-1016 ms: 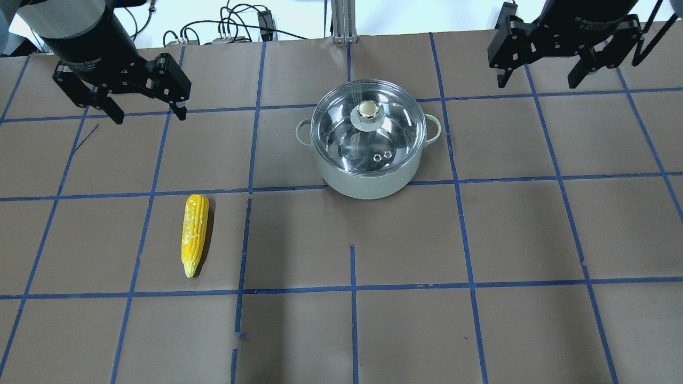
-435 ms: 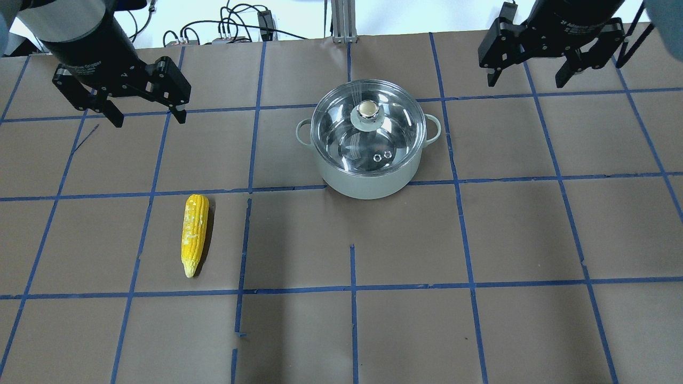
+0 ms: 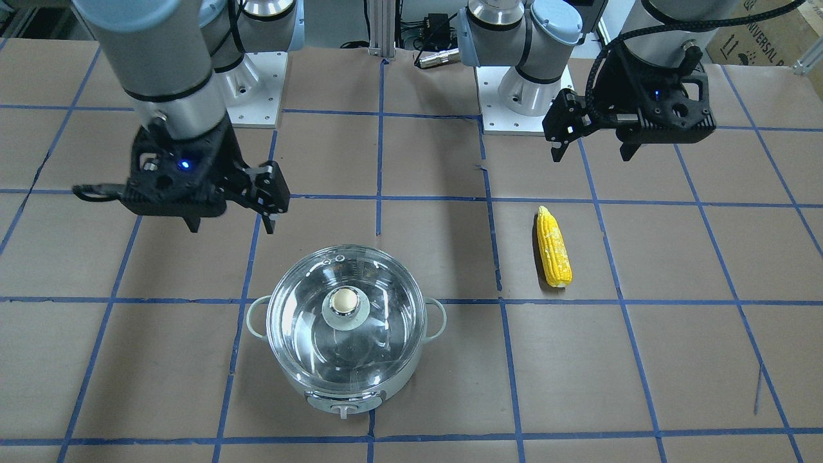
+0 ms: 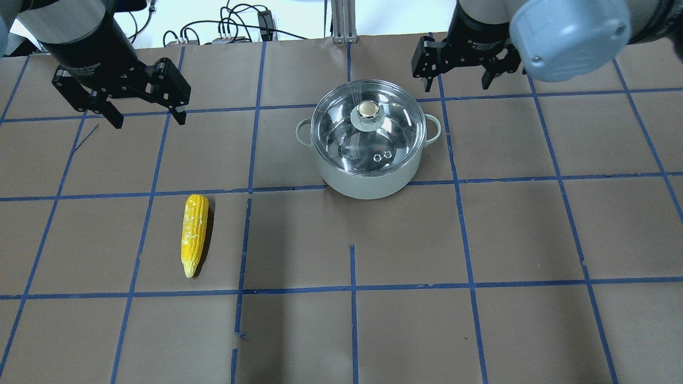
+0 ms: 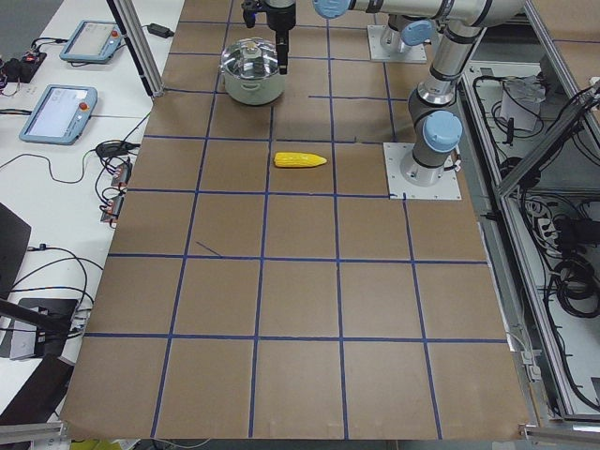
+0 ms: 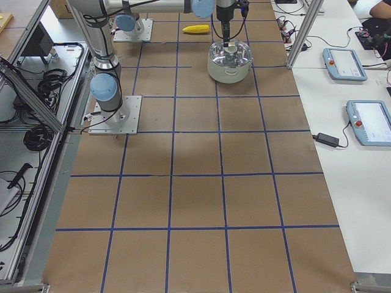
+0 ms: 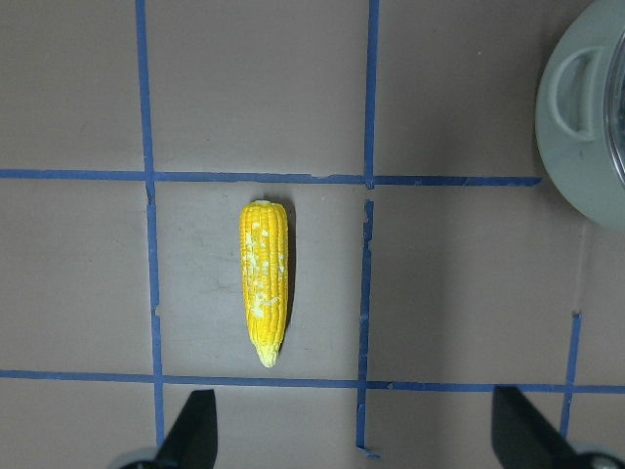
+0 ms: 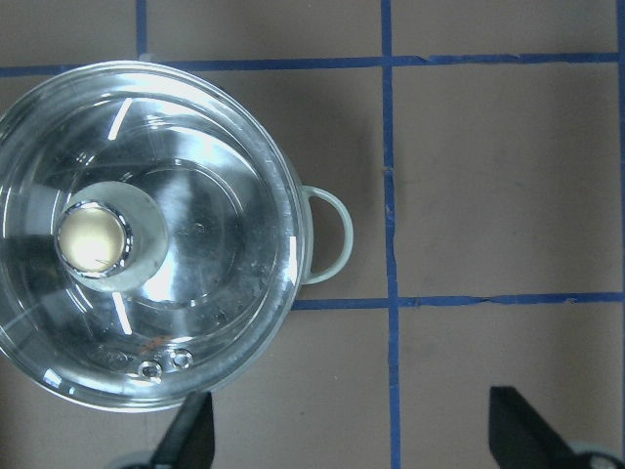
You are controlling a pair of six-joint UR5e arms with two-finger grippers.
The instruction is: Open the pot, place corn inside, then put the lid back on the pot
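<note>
The pale grey-white pot (image 4: 368,184) stands at the table's middle back with the clear glass lid (image 4: 341,144) on it, beige knob (image 4: 367,109) upward. The pot also shows in the front view (image 3: 347,386), where the lid (image 3: 302,334) covers it. The yellow corn (image 4: 194,234) lies flat to the pot's front left, and also shows in the front view (image 3: 554,247) and the left wrist view (image 7: 266,293). My left gripper (image 4: 148,114) hovers open and empty behind the corn. My right gripper (image 4: 458,80) hovers open and empty just behind and right of the pot, with the lid (image 8: 195,147) below it.
The brown table (image 4: 512,234) carries a blue tape grid. Cables (image 4: 235,26) lie beyond its back edge. The arm bases (image 3: 514,96) stand on the robot's side. Tablets (image 6: 345,64) lie on a side bench.
My right gripper has moved left, from the back right corner to just behind and right of the pot. My left gripper has barely moved. Pot, lid and corn are unmoved.
</note>
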